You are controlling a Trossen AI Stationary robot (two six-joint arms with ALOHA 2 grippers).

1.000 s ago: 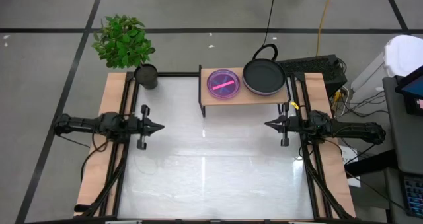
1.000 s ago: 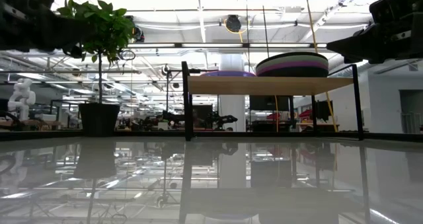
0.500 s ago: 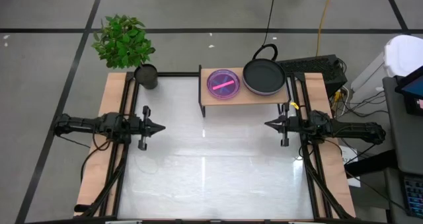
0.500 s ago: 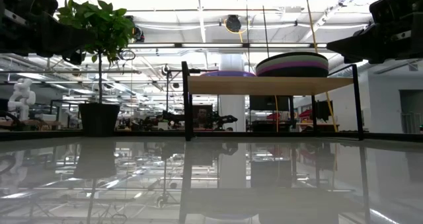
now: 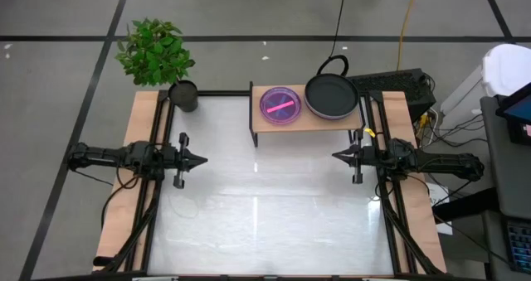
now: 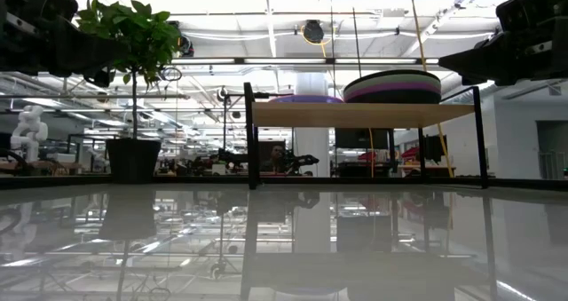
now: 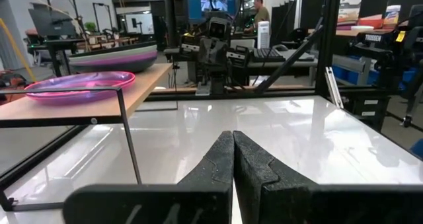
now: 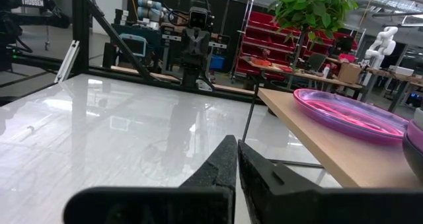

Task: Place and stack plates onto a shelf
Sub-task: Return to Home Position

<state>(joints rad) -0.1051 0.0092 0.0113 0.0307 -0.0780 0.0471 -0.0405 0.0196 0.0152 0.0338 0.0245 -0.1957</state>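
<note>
High view puts the low shelf with a light wood top and thin black legs [image 5: 309, 125] in the upper middle of the frame, at the far edge of the white glossy worktop [image 5: 265, 202]. On the shelf's left half lies a translucent pink-purple round plate [image 5: 280, 105]. On its right half sits a stack of round plates topped by a dark one [image 5: 332, 97], just beside the pink-purple plate.

At the middle left of the frame the left pincer [image 5: 199, 158] hangs over the worktop's left side, its tip pointing toward the centre. At the middle right the right pincer [image 5: 336, 156] mirrors it, just below the shelf's right end in the picture. Both are well apart from the plates.

In the left wrist view the two dark fingers [image 7: 215, 171] meet tip to tip with nothing between them, and the right wrist view shows the same of its fingers [image 8: 218, 174]. Both pincers are clenched and empty.

Low view shows the stack side-on at the right of the shelf top, with dark, green and purple bands. The pink-purple plate is only a thin rim at the left.

A small dark plant pot [image 5: 184, 94] with a leafy green plant [image 5: 154, 50] stands at the worktop's upper left corner, left of the shelf.
</note>
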